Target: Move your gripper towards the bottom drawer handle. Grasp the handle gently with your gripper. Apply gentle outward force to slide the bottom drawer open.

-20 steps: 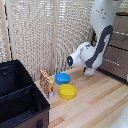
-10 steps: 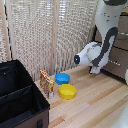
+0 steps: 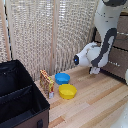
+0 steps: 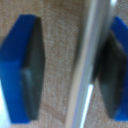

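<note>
- Seen from my wrist, my gripper stands with its jaws apart, and the bottom drawer handle, a silver bar, runs through the gap between them.
- Of my two blue fingers, the one on the far side of the bar lies very close to it, perhaps touching; the other stands clear, so I am not clamped on the bar.
- Behind the handle, blurred brown wood fills the wrist view.
- Nearest the exterior camera, a black fabric bin sits at that view's left.
- Just beyond it stands a small orange-patterned box, with a yellow bowl beside it and a blue bowl just behind the yellow one, on the light wooden floor.
- Farther back, my white arm reaches down to the dark brown dresser at the exterior view's right, where my hand is visible below the arm.
- A pale slatted screen closes the background.
</note>
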You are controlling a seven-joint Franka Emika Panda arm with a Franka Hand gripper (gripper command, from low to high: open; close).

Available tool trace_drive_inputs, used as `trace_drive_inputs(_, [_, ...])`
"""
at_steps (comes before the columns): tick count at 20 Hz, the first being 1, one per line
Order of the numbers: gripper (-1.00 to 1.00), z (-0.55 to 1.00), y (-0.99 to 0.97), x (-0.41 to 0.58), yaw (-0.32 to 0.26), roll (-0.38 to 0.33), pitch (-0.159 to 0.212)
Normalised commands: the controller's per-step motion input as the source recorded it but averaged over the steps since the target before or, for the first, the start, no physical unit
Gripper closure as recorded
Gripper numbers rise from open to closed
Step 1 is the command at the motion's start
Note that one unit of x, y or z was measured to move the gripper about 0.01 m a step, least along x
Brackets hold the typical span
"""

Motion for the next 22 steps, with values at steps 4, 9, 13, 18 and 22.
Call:
trace_drive_inputs(4, [1.0, 0.0, 0.49, 0.274, -0.083, 0.0, 0.0])
trace_drive_inputs(9, [1.0, 0.0, 0.81, 0.277, -0.09, 0.0, -0.003])
trace_drive_inputs(13, [1.0, -0.02, 0.91, 0.256, -0.074, 0.0, 0.0])
trace_drive_inputs(18, [1.0, -0.06, 0.9, 0.257, -0.082, -0.003, 0.0])
trace_drive_inputs(22, [1.0, -0.05, 0.56, 0.381, -0.085, -0.007, 0.01])
